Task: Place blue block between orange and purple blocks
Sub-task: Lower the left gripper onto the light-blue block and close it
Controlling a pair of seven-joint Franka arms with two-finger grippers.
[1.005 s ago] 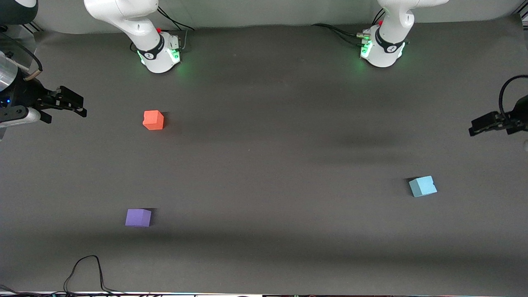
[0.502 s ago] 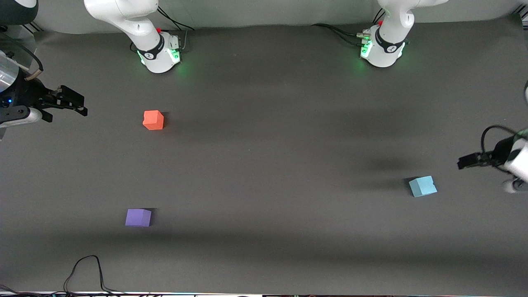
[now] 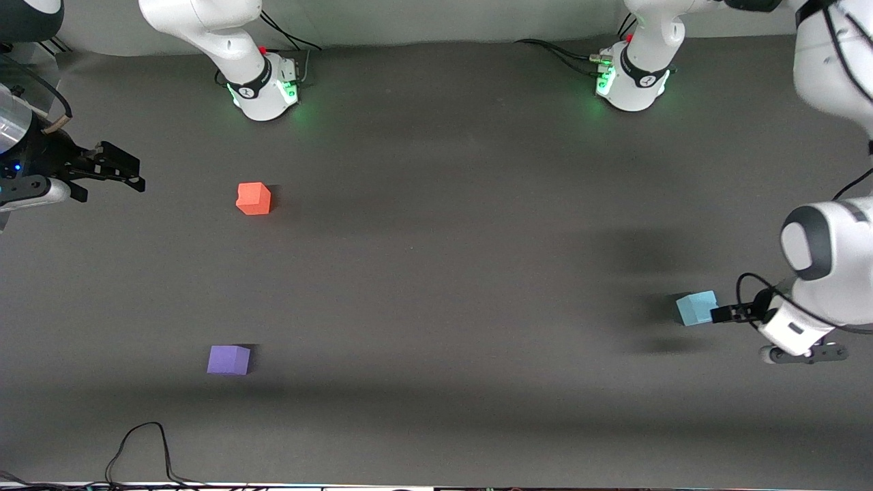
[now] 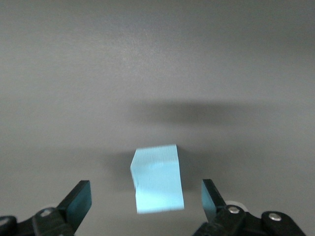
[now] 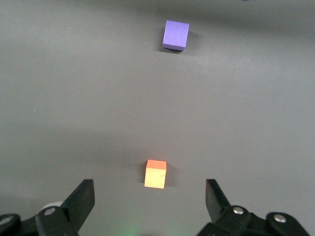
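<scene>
The blue block (image 3: 696, 308) lies on the dark mat toward the left arm's end of the table. My left gripper (image 3: 724, 314) is above it and open. In the left wrist view the block (image 4: 157, 179) sits partly between the spread fingers of the left gripper (image 4: 145, 192), touching neither. The orange block (image 3: 254, 198) and the purple block (image 3: 228, 360) lie toward the right arm's end, the purple one nearer the front camera. My right gripper (image 3: 126, 175) waits open and empty at that end. Its wrist view shows the right gripper (image 5: 147, 192), the orange block (image 5: 155, 174) and the purple block (image 5: 176, 35).
The arm bases (image 3: 262, 88) (image 3: 631, 78) stand along the table's edge farthest from the front camera. A black cable (image 3: 143, 447) loops on the mat at the edge nearest the front camera, below the purple block. Bare mat (image 3: 443, 273) lies between the blocks.
My left gripper has come down from the table's end to the blue block and now stands open above it. The right arm and all three blocks have not moved.
</scene>
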